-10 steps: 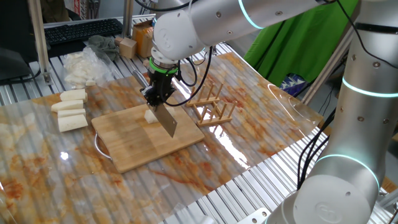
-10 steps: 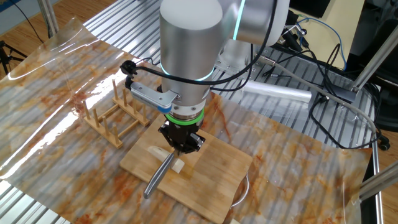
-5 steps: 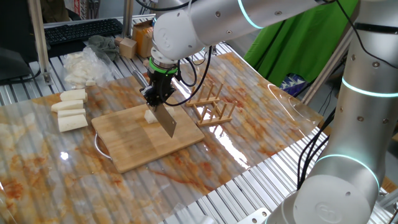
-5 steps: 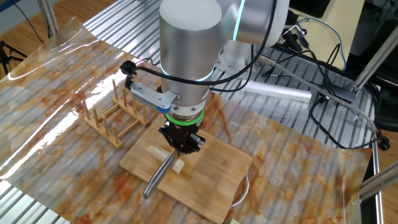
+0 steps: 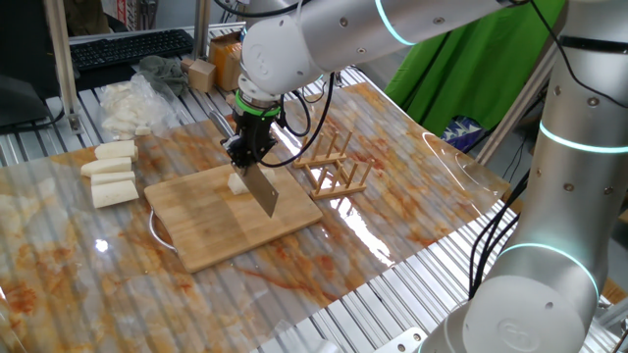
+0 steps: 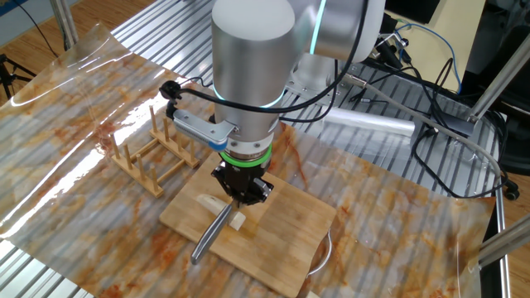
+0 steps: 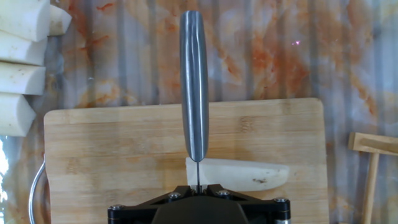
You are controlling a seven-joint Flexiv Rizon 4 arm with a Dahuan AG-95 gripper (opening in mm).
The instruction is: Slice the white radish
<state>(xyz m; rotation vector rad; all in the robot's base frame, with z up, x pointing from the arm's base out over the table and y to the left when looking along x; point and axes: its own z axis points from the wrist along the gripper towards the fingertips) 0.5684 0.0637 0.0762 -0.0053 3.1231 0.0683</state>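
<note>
The white radish (image 7: 249, 175) is a short cream chunk with a tapered end, lying on the wooden cutting board (image 7: 112, 149). My gripper (image 7: 198, 187) is shut on a knife (image 7: 194, 93), whose steel blade points back toward me, edge down, across the radish near its blunt end. In one fixed view the gripper (image 5: 247, 152) hangs over the board (image 5: 226, 224), the blade (image 5: 263, 192) slanting down beside the radish (image 5: 236, 182). The other fixed view shows the gripper (image 6: 241, 192), the knife (image 6: 211, 233), and the radish (image 6: 211, 201) showing on both sides of the blade.
Several longer white radish chunks (image 5: 110, 172) lie left of the board. A heap of white scraps on plastic (image 5: 123, 103) sits behind them. A wooden rack (image 5: 334, 167) stands right of the board. A keyboard (image 5: 128, 44) and small boxes (image 5: 201, 71) are at the back.
</note>
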